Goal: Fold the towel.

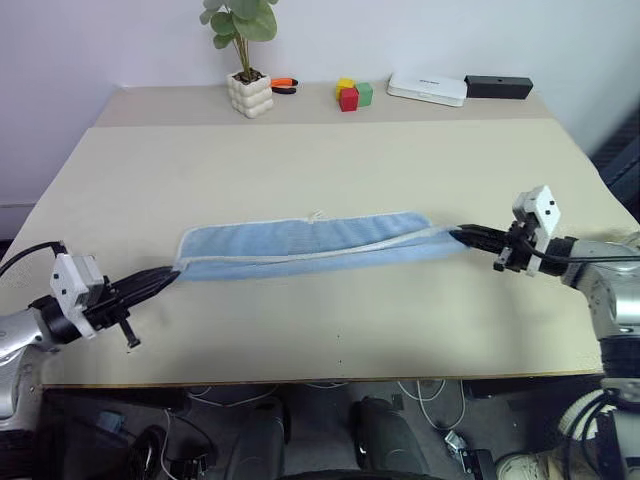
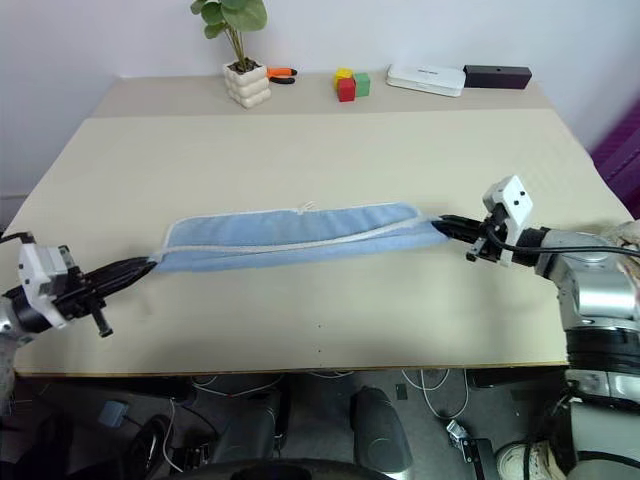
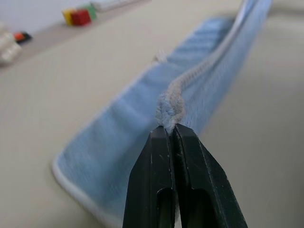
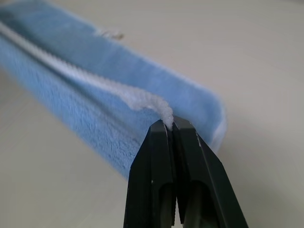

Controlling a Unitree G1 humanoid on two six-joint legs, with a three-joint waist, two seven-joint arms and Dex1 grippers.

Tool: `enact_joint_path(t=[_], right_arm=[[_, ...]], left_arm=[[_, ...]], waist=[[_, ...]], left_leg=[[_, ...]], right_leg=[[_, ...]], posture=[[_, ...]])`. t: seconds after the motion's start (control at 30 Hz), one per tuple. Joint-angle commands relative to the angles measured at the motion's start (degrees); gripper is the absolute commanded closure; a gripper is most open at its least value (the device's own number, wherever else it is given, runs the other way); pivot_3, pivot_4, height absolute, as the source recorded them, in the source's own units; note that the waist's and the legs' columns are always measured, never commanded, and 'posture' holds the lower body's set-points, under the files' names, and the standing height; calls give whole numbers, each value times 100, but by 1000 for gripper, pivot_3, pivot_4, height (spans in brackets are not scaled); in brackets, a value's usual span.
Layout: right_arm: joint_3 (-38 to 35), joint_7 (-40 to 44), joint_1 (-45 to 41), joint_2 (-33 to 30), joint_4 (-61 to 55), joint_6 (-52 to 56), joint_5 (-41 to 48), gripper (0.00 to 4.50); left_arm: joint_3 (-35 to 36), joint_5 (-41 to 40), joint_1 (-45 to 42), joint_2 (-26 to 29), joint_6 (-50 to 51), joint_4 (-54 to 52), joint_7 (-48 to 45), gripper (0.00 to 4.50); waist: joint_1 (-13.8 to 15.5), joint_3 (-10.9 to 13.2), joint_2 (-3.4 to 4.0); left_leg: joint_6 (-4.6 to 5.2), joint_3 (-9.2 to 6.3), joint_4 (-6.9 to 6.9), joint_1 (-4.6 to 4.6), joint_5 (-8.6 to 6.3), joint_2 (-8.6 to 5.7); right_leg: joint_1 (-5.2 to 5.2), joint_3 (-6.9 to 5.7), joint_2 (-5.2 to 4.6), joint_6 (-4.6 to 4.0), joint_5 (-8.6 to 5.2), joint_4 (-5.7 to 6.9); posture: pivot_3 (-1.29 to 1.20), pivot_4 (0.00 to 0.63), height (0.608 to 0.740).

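both arms spread wide, left gripper (image 1: 172,273) and right gripper (image 1: 458,236) clamped tight.

towel (image 2: 290,236): stretched strip held up over table (image 2: 320,310) | left gripper (image 2: 150,266), right gripper (image 2: 442,222): pinching its ends

Beige table (image 1: 300,330), plain pale wall (image 1: 100,40) behind, cables on dark floor (image 1: 330,420) beneath the near edge

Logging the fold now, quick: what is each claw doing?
Left claw: closed on the towel, pinching its whitish edging at one end.
Right claw: closed on the towel's edging at the other end.
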Motion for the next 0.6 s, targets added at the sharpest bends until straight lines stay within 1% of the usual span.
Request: enact_joint_path(t=[0.03, 0.13, 0.33, 0.47, 0.6], right_arm=[[-80, -458, -440, 181, 371, -352, -144, 4468], [16, -680, -900, 441, 999, -759, -312, 4468], [205, -681, -1486, 732, 1923, -1241, -531, 4468], [247, -671, -1613, 773, 2337, -1482, -625, 4468], [257, -686, -1582, 813, 2443, -1573, -666, 4468]], left_arm=[[-118, 169, -306, -116, -148, 179, 124, 4500], [-171, 355, -643, -143, -328, 618, 139, 4500], [-182, 627, -1207, -67, -701, 1511, 158, 4500], [-206, 806, -1594, -78, -1013, 2138, 227, 4500], [-343, 1167, -2096, -117, -1443, 2919, 457, 4500]], waist=[[-4, 0, 0], [-15, 0, 0], [-15, 0, 0], [9, 0, 0], [-5, 0, 0]], left_leg=[[0, 1, 0, -3, 0, 0], [0, 1, -1, -5, 0, 0], [0, 1, -3, -5, 0, -1], [0, 1, -3, -6, 0, -2], [0, 0, -2, -5, 0, -3]], right_leg=[[-3, 0, 0, 1, 1, 0], [-6, 0, 0, 3, 2, 1], [-7, 0, 0, 3, 2, 2], [-6, -1, -1, 4, 3, 1], [-7, -1, 0, 5, 3, 4]], posture=[[0, 150, 740], [0, 150, 740], [0, 150, 740], [0, 150, 740], [0, 150, 740]])
